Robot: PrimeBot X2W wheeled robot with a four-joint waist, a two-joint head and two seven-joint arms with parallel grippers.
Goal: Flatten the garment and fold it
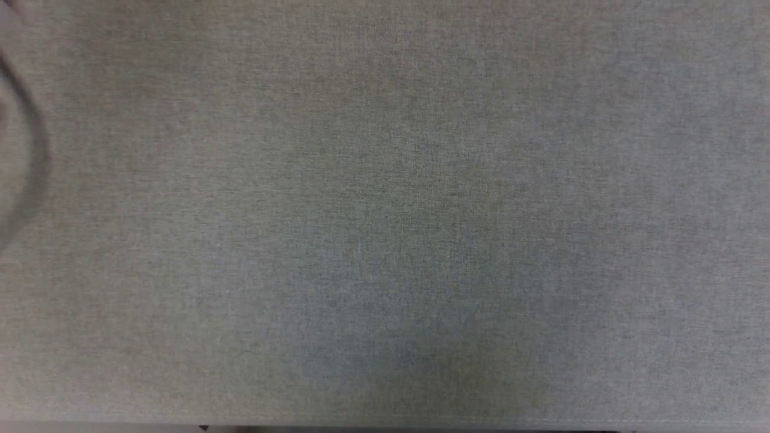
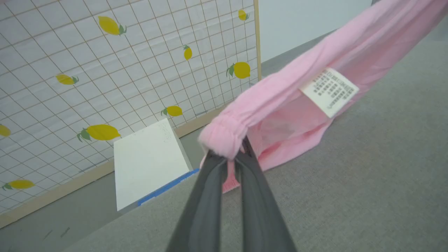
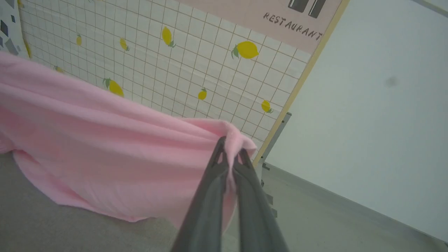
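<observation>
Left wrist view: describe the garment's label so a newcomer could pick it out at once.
Start at the lemon-patterned grid screen beyond the grey surface. Above that surface the pink garment hangs stretched, one gathered end pinched in the left claw. Partway along its band sits the label: a small white rectangle with rows of dark print, the sole white patch on the pink.

- A grey woven cloth covers the table (image 1: 385, 216), under soft, even light.
- Beyond the table stands a screen (image 2: 105, 70) with a white grid pattern and yellow lemons, framed in pale wood.
- A pink sign (image 3: 238, 10) at the top of the screen reads RESTAURANT.
- A white board (image 2: 150, 164) with a blue edge strip lies near the foot of the screen.
- Beside the screen's edge, a plain pale wall (image 3: 378, 122) meets a grey floor (image 3: 332, 227).
</observation>
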